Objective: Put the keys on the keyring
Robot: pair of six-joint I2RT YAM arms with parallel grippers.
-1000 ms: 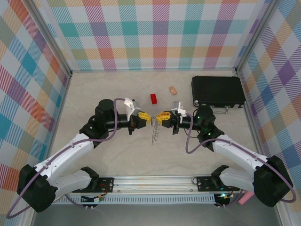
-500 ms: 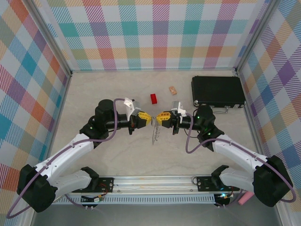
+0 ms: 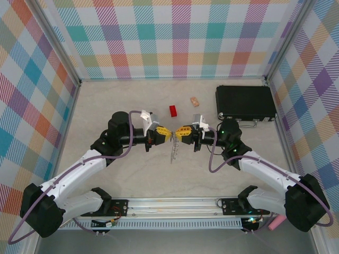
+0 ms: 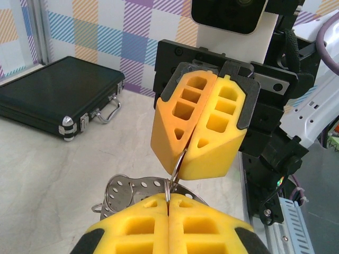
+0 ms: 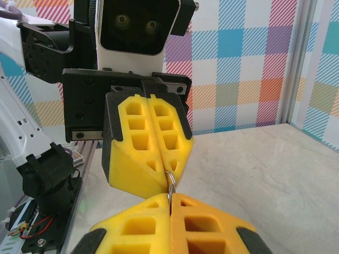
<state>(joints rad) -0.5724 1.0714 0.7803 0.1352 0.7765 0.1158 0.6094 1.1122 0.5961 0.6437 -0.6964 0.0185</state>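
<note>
Above the middle of the table my left gripper and right gripper meet tip to tip. Both are shut on a small wire loop at the edge of the keyring, which hangs down between them as a thin grey strip. In the left wrist view the keyring is a flat perforated grey band just beyond my left gripper, with the right gripper above it. From the right wrist, the left gripper is directly facing my right gripper. The keys are hidden.
A black case lies at the back right, also seen from the left wrist. A red block and a small tan block sit behind the grippers. Plaid walls enclose the table, and a metal rail runs along the near edge.
</note>
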